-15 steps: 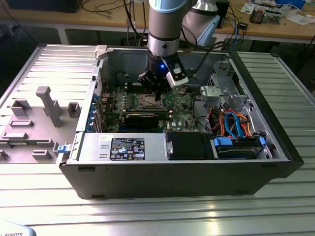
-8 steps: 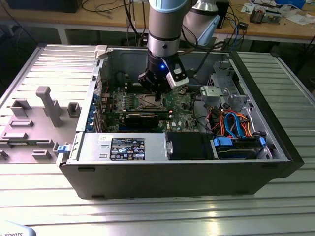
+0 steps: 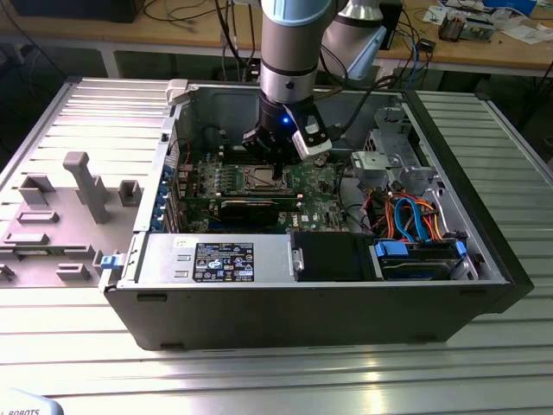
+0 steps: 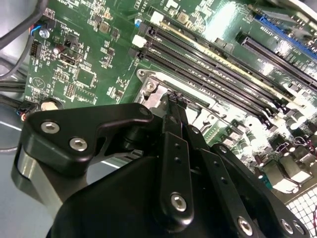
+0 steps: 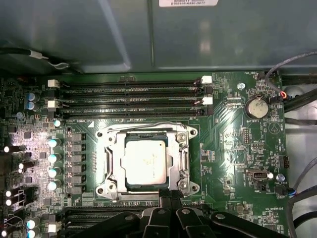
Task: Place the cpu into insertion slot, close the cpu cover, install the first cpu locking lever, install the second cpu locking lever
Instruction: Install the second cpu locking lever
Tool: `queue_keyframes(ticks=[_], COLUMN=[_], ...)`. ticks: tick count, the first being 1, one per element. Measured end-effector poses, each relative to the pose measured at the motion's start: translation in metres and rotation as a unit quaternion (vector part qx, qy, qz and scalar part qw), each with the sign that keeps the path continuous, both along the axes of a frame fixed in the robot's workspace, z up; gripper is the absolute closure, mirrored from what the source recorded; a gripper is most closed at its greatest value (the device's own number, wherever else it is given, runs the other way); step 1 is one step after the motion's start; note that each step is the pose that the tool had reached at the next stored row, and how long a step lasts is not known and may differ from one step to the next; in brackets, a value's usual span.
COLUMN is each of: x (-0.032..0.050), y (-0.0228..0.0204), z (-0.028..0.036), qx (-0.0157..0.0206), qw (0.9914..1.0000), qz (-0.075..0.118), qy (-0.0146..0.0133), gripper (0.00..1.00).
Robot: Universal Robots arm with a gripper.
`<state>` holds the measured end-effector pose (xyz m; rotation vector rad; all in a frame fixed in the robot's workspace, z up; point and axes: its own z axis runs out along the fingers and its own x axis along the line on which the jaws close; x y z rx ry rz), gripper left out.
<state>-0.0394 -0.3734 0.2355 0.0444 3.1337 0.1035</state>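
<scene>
The cpu (image 5: pixel 145 161) lies flat in the insertion slot (image 5: pixel 193 133) on the green board, its silvery top facing up. The cpu cover (image 5: pixel 115 146) is down, framing the chip on all sides. In the first wrist view my gripper (image 5: pixel 171 194) has its black fingers pressed together, with the tips at the edge of the socket frame. The second wrist view has the same closed fingertips (image 4: pixel 174 99) touching down at a corner of the socket frame (image 4: pixel 148 88). In the exterior view the gripper (image 3: pixel 275 175) reaches down into the open computer case over the socket (image 3: pixel 257 180).
Long memory slots (image 5: pixel 129 99) run beside the socket. A memory module stands just in front of it, and case walls (image 3: pixel 285 303) surround the board. A drive cage with blue and orange cables (image 3: pixel 415 226) fills the exterior view's right. A grey fixture (image 3: pixel 78 194) stands on the left.
</scene>
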Motion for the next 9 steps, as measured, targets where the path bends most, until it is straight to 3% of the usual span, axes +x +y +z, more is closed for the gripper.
queue_keyframes(ticks=[9], x=[0.0001], y=[0.0000], z=[0.0000], qx=[0.0002], qw=[1.00000], qz=[0.000], qy=[0.0000], gripper=[0.89])
